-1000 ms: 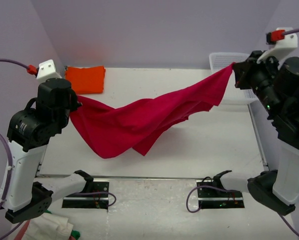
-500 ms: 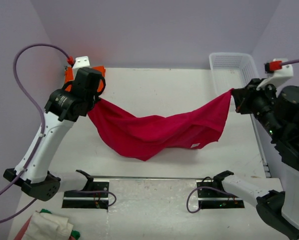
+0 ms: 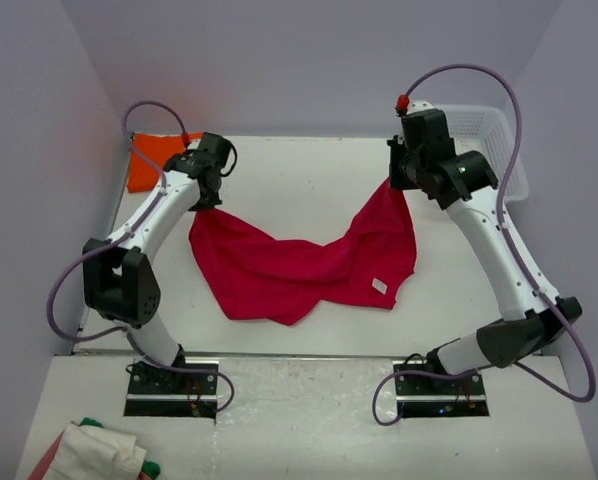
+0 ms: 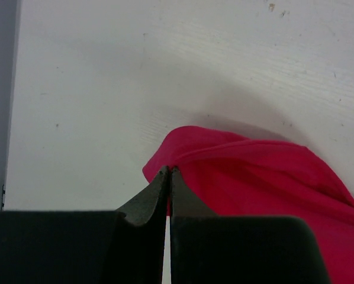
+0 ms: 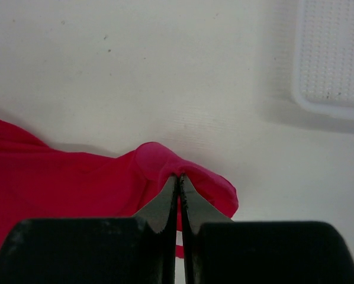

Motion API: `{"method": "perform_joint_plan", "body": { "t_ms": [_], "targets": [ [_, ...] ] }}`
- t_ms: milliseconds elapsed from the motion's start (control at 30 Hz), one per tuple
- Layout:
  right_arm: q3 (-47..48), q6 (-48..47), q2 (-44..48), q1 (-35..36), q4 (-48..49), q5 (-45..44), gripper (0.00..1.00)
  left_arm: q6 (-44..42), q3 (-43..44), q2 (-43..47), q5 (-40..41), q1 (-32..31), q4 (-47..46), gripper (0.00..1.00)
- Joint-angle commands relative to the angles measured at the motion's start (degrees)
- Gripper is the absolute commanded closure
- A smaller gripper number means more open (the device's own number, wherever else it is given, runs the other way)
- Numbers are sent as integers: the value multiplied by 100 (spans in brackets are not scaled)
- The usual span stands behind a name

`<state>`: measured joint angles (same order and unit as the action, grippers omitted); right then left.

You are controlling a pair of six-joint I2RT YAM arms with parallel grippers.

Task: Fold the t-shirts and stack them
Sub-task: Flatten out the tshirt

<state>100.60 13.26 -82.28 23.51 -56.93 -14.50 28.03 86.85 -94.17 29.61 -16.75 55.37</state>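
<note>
The crimson-red t-shirt (image 3: 299, 270) hangs and drapes between my two grippers, its middle sagging onto the table. My left gripper (image 3: 207, 205) is shut on its left corner, seen in the left wrist view (image 4: 170, 170) pinching the red cloth (image 4: 254, 177). My right gripper (image 3: 394, 185) is shut on its right corner, seen in the right wrist view (image 5: 178, 176) with the red cloth (image 5: 76, 171) bunched round the tips. The folded orange t-shirt (image 3: 149, 160) lies at the far left corner, behind the left arm.
A white mesh basket (image 3: 489, 135) stands at the far right, its corner also in the right wrist view (image 5: 334, 59). Purple walls close in the table on three sides. A bundle of cloth (image 3: 99, 450) lies off the table at the near left.
Both arms have reached forward and lowered toward the far middle of the table, bringing the red shirt down; its middle now rests on the table.
</note>
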Motion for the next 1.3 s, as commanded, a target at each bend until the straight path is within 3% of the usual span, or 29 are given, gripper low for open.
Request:
{"method": "perform_joint_plan", "body": {
  "t_ms": [0,133,267,367,433,500,533,567,633,667,800,900,933,967,1033,1167,1267],
  "targets": [
    [-66,160,-269,-100,515,-97,100,-44,280,-731,-69,93,-308,100],
    [-32,151,-630,-232,683,-53,100,150,657,-1489,-227,313,-237,100],
    [13,81,-807,-381,753,9,100,272,1157,-2025,157,392,-159,100],
    [30,-24,-833,-513,797,61,100,343,1229,-1904,728,348,-272,98],
    [91,-104,-860,-627,806,140,100,73,1133,-1527,897,156,-413,91],
    [135,-121,-895,-681,806,176,100,-43,984,-1052,1099,-220,-466,70],
    [153,-139,-895,-724,806,280,100,-165,705,-859,1117,-423,-518,53],
    [171,-139,-895,-742,806,325,100,-166,563,-492,1152,-869,-484,43],
    [171,-139,-878,-742,806,412,100,-140,-41,-103,1310,-1433,-519,27],
    [162,-130,-860,-742,806,448,100,-62,-202,194,1494,-1993,-406,25],
    [22,-113,-720,-742,806,536,100,483,-1151,803,1812,-3087,-220,30],
    [-136,-78,-536,-734,832,589,100,949,-1679,883,1338,-3526,-203,50],
    [-163,-60,-482,-734,832,624,100,1333,-1819,778,1442,-3850,-20,61],
    [-207,-51,-421,-742,832,624,100,1510,-1847,673,1486,-3992,86,63],
    [-330,-16,-237,-742,850,694,100,2054,-1760,410,1548,-4282,315,63],
    [-523,37,53,-742,885,826,100,3443,-1058,-809,2275,-5326,1822,58],
    [-629,37,203,-742,841,835,100,3805,-713,-1374,2235,-5776,2021,53]
  ]
}}
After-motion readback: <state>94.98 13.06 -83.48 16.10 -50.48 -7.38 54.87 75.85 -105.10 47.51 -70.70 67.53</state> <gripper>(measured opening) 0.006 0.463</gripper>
